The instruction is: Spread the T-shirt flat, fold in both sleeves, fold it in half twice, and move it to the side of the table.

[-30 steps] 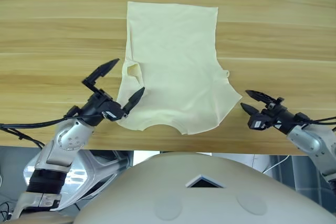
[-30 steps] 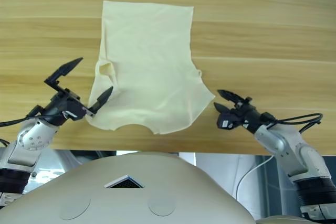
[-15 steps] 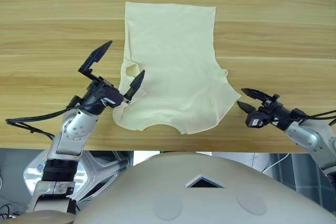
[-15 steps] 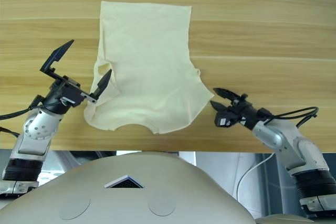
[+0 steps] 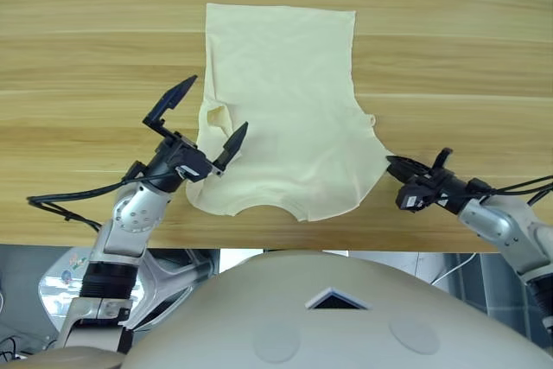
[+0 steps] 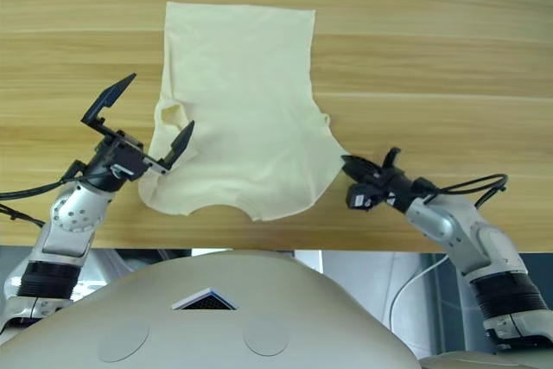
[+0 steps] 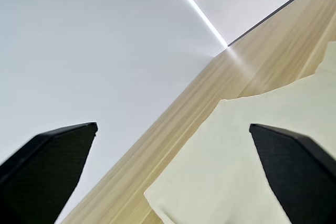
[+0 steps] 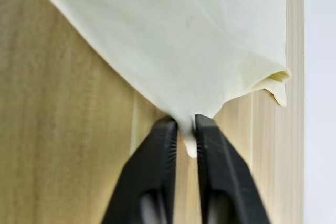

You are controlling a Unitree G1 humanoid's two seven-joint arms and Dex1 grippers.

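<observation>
On the near half of the wooden table (image 5: 86, 49), a pale yellow T-shirt (image 5: 285, 101) is lying mostly flat; its straight hem is pointing toward the far side and its curved neckline (image 5: 272, 207) is sitting close to the table's front edge; the cloth is narrowing toward the hem and widening toward the shoulders.

Left edge of the shirt: a small rumpled fold (image 5: 218, 115) is showing where the fabric is turning in on itself; the left gripper (image 5: 207, 117) is hovering over this spot with its claw spread wide, one finger out over bare wood and the other over the cloth; whether that finger is touching the fabric cannot be told. From the left wrist view, both dark fingers (image 7: 52, 161) are sitting far apart at the frame's corners, with the shirt's corner and the table's grain lying between them and nothing gripped.

Right edge: the right gripper (image 5: 393, 164) is sitting low at the table surface beside the shirt's widest corner; from the right wrist view, its two black fingers (image 8: 160, 145) are pressing together on the very tip of that corner, pinching a small point of cloth; the fabric is fanning out from the pinch across the wood. A tiny tab of cloth (image 5: 371, 118) is sticking out farther up the right side.
</observation>
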